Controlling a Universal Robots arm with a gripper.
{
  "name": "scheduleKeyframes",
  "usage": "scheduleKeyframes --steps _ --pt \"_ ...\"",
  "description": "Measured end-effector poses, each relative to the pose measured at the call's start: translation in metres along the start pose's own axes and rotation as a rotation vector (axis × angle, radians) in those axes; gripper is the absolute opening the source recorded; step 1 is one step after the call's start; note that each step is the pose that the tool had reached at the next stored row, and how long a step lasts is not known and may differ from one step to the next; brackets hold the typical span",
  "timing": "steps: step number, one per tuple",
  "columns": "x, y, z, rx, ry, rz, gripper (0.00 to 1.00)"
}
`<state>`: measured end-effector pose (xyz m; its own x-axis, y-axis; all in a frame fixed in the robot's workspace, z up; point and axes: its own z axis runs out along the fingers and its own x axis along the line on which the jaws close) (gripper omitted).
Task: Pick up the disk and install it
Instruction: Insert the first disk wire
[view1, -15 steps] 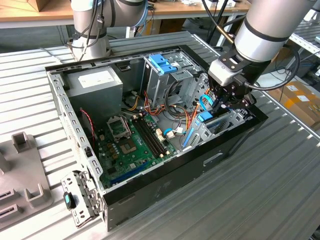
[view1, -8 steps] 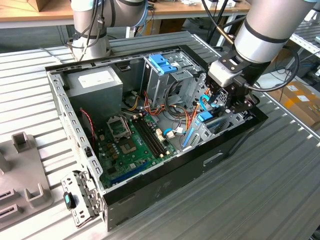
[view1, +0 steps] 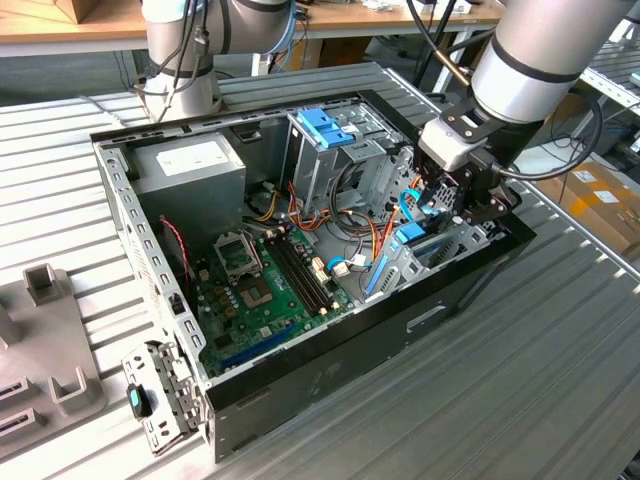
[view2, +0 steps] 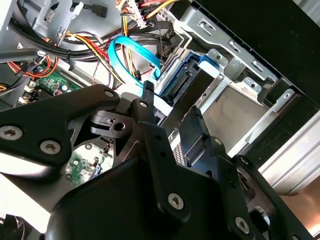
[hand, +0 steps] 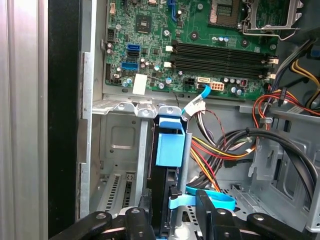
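The disk stands on edge in the drive bay at the corner of the open computer case on the exterior view's right. Its light-blue rail and dark body run along the bay's metal wall. My gripper reaches down into that bay. In the first wrist view its black fingers sit one on each side of the disk, part open. In the second wrist view the gripper hides most of the disk; the blue rail end shows past the fingertips.
A light-blue data cable and bundled coloured wires lie right beside the bay. The green motherboard, the grey power supply and a drive cage with a blue latch piece fill the case. Grey fixtures sit at the exterior view's left.
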<state>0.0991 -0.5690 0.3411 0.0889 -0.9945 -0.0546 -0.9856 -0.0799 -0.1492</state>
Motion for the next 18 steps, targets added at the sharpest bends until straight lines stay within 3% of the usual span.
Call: scheduleKeyframes --steps 7,8,9,10,12,15,17,18 --pt "0.0 -0.0001 -0.0001 -0.0001 0.0002 0.0 0.48" --pt "0.0001 -0.0003 -0.0001 -0.0019 0.0006 0.0 0.48" --pt "0.0001 -0.0007 0.0 -0.0082 0.0016 0.0 0.48" --pt "0.0002 -0.0017 0.0001 -0.0245 0.0036 0.001 0.48" --pt "0.0007 -0.0073 0.001 -0.0848 0.0029 0.004 0.48" --pt "0.0008 -0.0099 0.0012 -0.1119 0.0007 0.006 0.48" --pt "0.0009 -0.0098 0.0012 -0.1122 0.0008 0.006 0.48" --pt "0.0008 -0.0101 -0.0003 -0.1182 0.0008 0.006 0.48"
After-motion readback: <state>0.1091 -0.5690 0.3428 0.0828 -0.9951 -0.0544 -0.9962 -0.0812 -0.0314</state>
